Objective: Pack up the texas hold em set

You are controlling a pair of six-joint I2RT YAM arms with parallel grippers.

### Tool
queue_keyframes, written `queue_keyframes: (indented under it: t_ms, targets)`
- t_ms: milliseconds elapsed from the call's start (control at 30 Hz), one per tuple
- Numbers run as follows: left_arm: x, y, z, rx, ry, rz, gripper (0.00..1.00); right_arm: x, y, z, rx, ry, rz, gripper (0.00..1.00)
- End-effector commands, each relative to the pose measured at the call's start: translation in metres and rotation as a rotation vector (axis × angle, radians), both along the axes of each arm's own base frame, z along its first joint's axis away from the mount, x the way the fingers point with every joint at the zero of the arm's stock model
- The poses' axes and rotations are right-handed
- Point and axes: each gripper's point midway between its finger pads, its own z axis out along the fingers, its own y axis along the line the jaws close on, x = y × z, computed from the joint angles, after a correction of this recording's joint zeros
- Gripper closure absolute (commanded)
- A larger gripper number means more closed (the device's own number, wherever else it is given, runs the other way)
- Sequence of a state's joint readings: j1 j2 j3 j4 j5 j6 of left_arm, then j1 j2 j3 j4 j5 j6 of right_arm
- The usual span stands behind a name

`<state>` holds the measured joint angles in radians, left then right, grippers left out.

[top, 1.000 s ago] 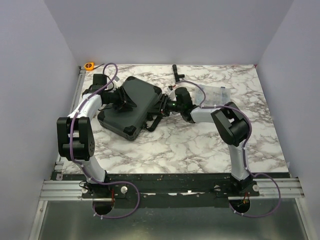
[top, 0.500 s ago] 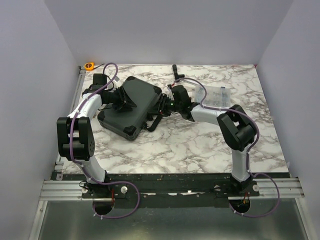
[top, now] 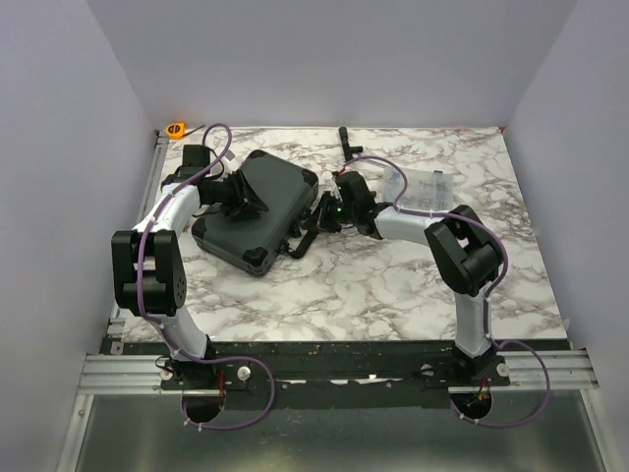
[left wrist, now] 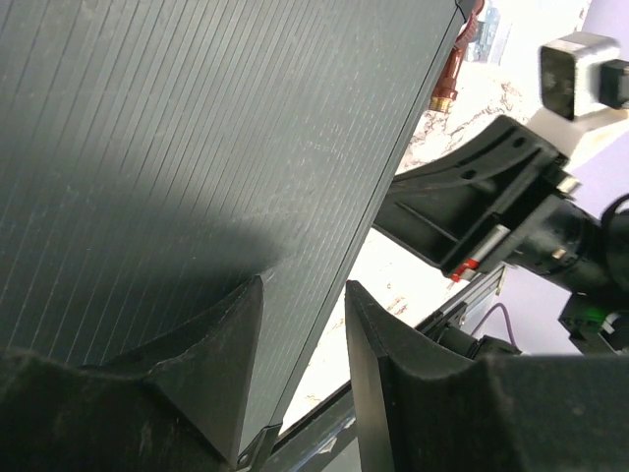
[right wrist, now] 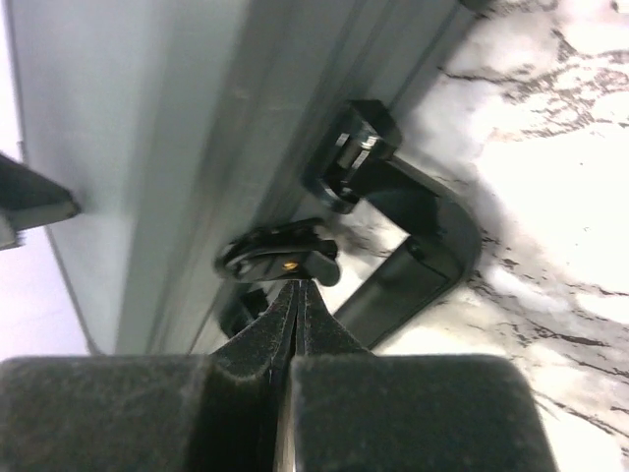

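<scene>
Marbled white table [top: 393,285] runs between pale lilac walls [top: 324,59], and 2 arms reach in from its near edge toward 1 black briefcase [top: 280,187].

The briefcase lies flat and closed, left of the table's middle and turned at an angle. Its ribbed lid faces up and its handle [right wrist: 432,251] points to the right.

On the middle of the lid sits the left pincer [top: 244,204]. The wrist view shows its 2 fingers [left wrist: 211,364] a moderate gap apart, tips against the ribbed plastic, with nothing gripped between them.

At the handle side of the briefcase, the right pincer [right wrist: 296,295] has its fingers pressed together into 1 narrow wedge and holds nothing. Its tip is at a small black latch [right wrist: 278,261] on the edge of the briefcase, just beside one end of the handle. That view is too blurred to tell whether tip and latch touch, or whether the latch is done up.

Right of the briefcase, beyond the right forearm, a clear plastic box [top: 425,187] rests on the table. Behind the briefcase, near the back wall, lies a slim black tool [top: 346,143]. Off the far-left corner of the briefcase, at the table's back corner, is a small orange tape measure [top: 176,129].
</scene>
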<state>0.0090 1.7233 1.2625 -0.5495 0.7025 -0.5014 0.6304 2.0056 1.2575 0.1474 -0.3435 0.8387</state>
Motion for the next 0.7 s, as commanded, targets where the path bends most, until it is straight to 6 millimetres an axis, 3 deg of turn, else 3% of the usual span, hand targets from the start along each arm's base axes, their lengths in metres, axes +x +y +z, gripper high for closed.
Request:
queue_keyframes:
  t_ms: [0, 667]
  targets:
    - [-0.017, 0.02, -0.047, 0.137, 0.137, 0.029, 0.59, -0.003, 0.002, -0.031, -0.087, 0.02, 0.008, 1.0]
    - [-0.015, 0.018, -0.043, 0.123, 0.128, 0.029, 0.59, -0.027, -0.013, -0.121, -0.482, 0.185, -0.086, 1.0]
